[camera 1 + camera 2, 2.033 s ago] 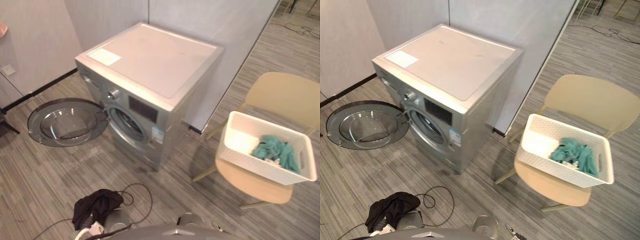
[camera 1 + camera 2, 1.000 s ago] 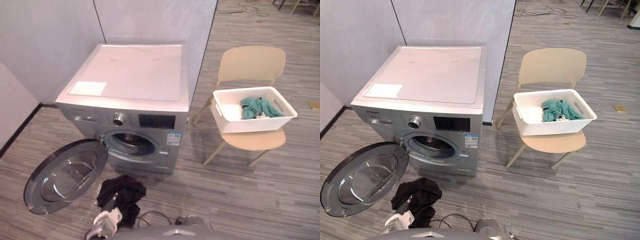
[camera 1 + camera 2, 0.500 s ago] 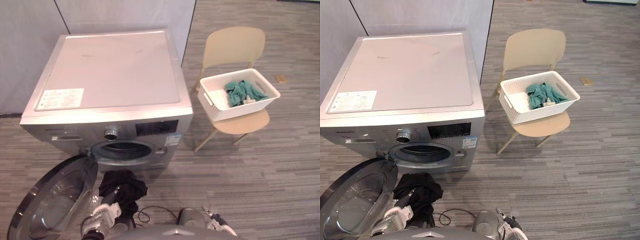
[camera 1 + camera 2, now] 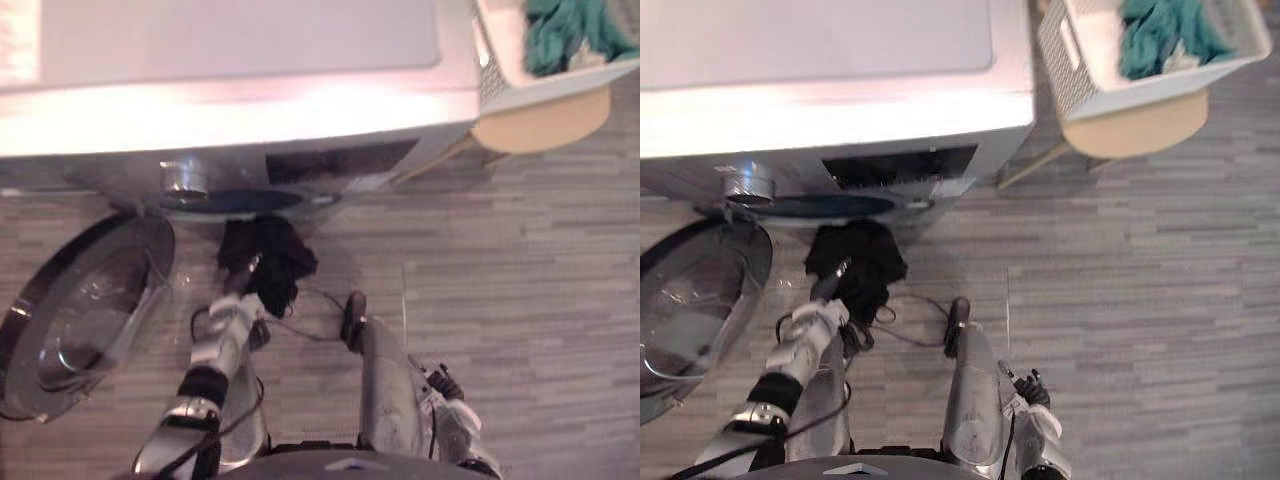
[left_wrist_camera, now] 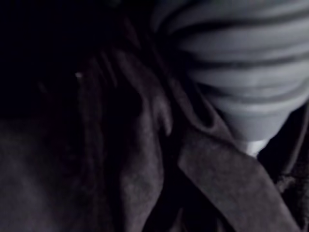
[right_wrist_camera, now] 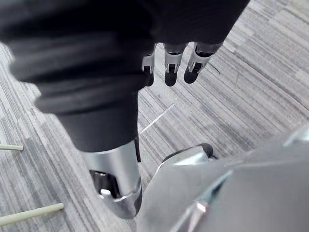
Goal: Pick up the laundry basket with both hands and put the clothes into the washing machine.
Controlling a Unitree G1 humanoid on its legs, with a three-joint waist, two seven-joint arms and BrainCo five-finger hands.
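The white laundry basket stands on a beige chair right of the washing machine, with teal clothes in it. Neither hand is near the basket. The machine's drum opening faces me and its round door hangs open to the left. A black garment hangs just below the opening, at the end of my left arm. My left hand is buried in that dark cloth. My right hand hangs low at my right side, open and holding nothing, above the floor.
Grey striped carpet floor spreads in front of the machine and the chair. The chair's legs reach toward the machine's right front corner. The open door takes up the floor space at the left.
The camera has swung down and closer to the machine's front, so the whole scene has shifted. My left arm with the black garment now reaches up to just under the drum opening.
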